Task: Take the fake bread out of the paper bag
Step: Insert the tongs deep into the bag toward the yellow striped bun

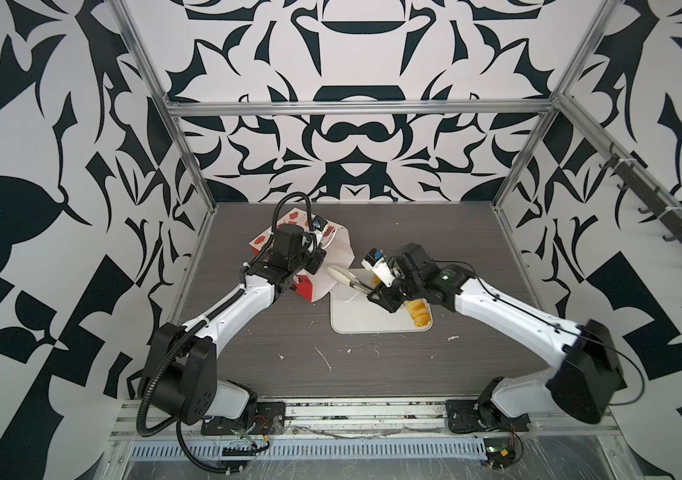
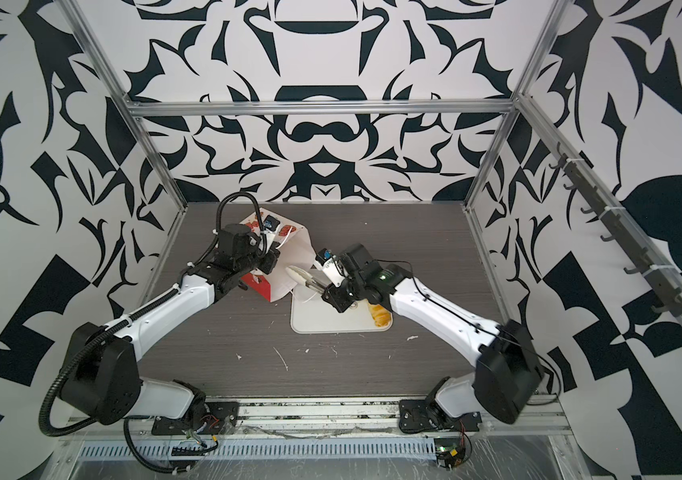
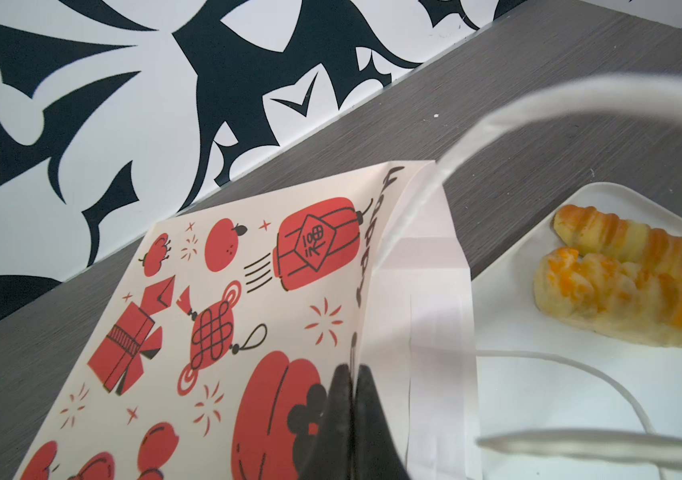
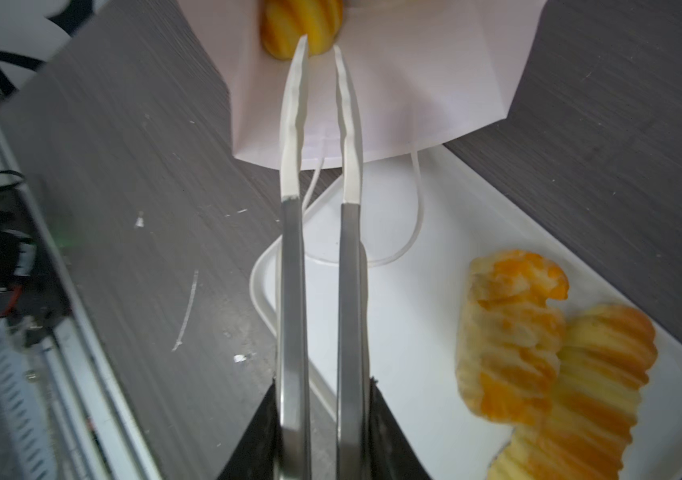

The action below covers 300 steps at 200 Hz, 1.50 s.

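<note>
The paper bag (image 1: 341, 251) (image 2: 300, 255) lies on its side, its mouth toward the white tray (image 1: 362, 322). My left gripper (image 3: 354, 368) is shut on the upper edge of the bag (image 3: 248, 291) at the mouth. My right gripper (image 4: 322, 386) (image 1: 376, 297) is shut on metal tongs (image 4: 289, 270) (image 1: 347, 280) with white tips. The tips stand slightly apart, just inside the bag's mouth (image 4: 414, 83), at the near end of one piece of fake bread (image 4: 302, 20). Whether they touch it I cannot tell. Two more pieces (image 4: 510, 332) (image 4: 597, 374) (image 3: 618, 303) lie on the tray.
The tray (image 4: 414, 311) (image 2: 322, 320) sits at mid-table under the right wrist. The bag's white string handle (image 4: 414, 216) (image 3: 580, 365) trails onto it. Metal frame posts and the patterned back wall stand close behind the bag. White scuffs mark the grey tabletop (image 1: 322, 357).
</note>
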Motion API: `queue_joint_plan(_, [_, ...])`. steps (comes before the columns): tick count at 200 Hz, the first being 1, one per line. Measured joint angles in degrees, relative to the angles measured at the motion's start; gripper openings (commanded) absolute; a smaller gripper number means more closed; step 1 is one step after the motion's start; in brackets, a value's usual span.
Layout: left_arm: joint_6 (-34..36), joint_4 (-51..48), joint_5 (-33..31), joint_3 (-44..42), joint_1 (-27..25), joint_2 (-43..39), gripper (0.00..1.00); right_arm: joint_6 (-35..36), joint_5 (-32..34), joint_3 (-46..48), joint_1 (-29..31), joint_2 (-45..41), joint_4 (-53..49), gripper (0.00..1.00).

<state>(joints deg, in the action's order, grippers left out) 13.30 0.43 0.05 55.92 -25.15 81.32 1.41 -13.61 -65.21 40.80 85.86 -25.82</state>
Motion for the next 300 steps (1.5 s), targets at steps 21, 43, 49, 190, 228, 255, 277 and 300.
queue_joint_plan(21, [-0.4, -1.4, 0.9, 0.0, 0.0, -0.5, 0.00, 2.4, 2.9, -3.7, 0.2, 7.3, 2.0, 0.34])
queue_joint_plan(43, [-1.0, -2.8, 1.9, 0.1, 0.0, -1.5, 0.00, 4.6, 5.2, -6.0, 0.5, 12.1, 4.5, 0.38])
queue_joint_plan(49, [-1.2, -3.1, 2.2, 0.1, 0.0, -1.9, 0.00, 4.9, 5.8, -6.2, 0.6, 12.9, 5.2, 0.39])
queue_joint_plan(190, [-1.6, -9.9, 4.9, 4.6, 0.2, -2.7, 0.00, 18.2, 28.5, -8.0, 8.0, 22.5, 19.9, 0.43])
queue_joint_plan(228, [-1.7, -10.6, 5.2, 5.0, 0.2, -2.7, 0.00, 23.1, 33.1, -8.0, 9.7, 24.1, 22.3, 0.43])
queue_joint_plan(255, [-1.7, -10.7, 5.1, 5.0, 0.2, -2.7, 0.00, 23.3, 33.2, -7.2, 10.0, 23.5, 24.2, 0.42])
queue_joint_plan(277, [-1.7, -10.7, 5.2, 5.0, 0.2, -2.7, 0.00, 22.9, 32.9, -6.2, 10.0, 22.4, 24.8, 0.42])
queue_joint_plan(300, [-1.7, -10.7, 5.8, 5.1, 0.2, -2.7, 0.00, 22.9, 33.0, -5.8, 10.1, 22.1, 26.2, 0.41])
